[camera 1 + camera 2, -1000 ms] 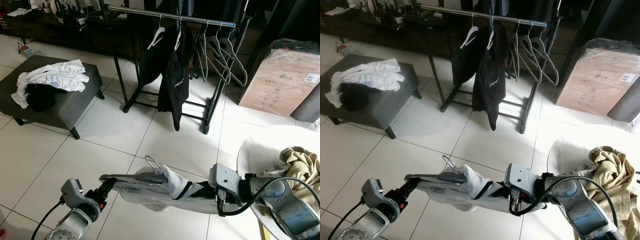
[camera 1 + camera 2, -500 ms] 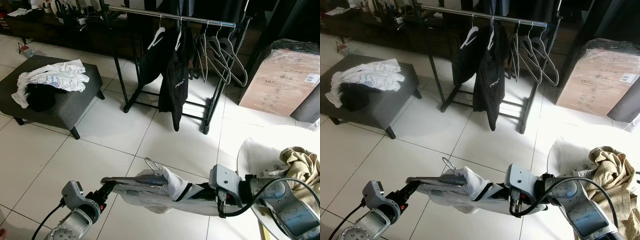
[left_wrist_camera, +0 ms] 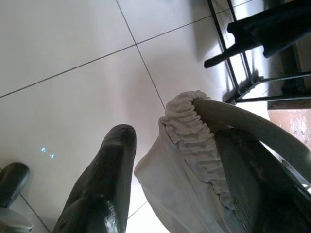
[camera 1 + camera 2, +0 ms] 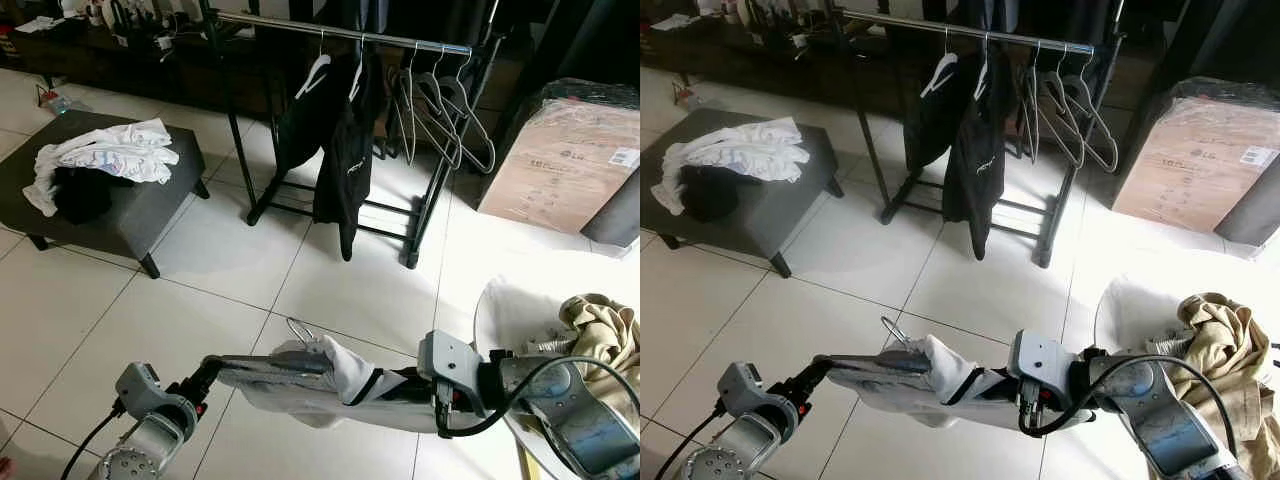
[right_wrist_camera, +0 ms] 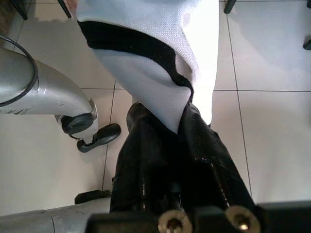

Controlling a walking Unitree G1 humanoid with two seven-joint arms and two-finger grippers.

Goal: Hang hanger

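Grey hanger w/ white black-trimmed garment (image 4: 320,375) held level between both arms, low centre. Left pincer (image 4: 208,366) wide around hanger end; right pincer (image 5: 167,127) clamped on cloth — spread for metal clothes rail (image 4: 340,30) at 12 o'clock.

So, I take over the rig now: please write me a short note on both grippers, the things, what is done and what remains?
Left gripper: open, fingers either side of the hanger's end and the garment's gathered edge.
Right gripper: shut on the white garment at its black trim.
The garment is draped on the hanger, held low above the floor between both arms, hook upward.
Rail stands ahead, already carrying dark clothes and bare hangers.
Done: garment on hanger.
Left: approach, lift, hook onto rail.
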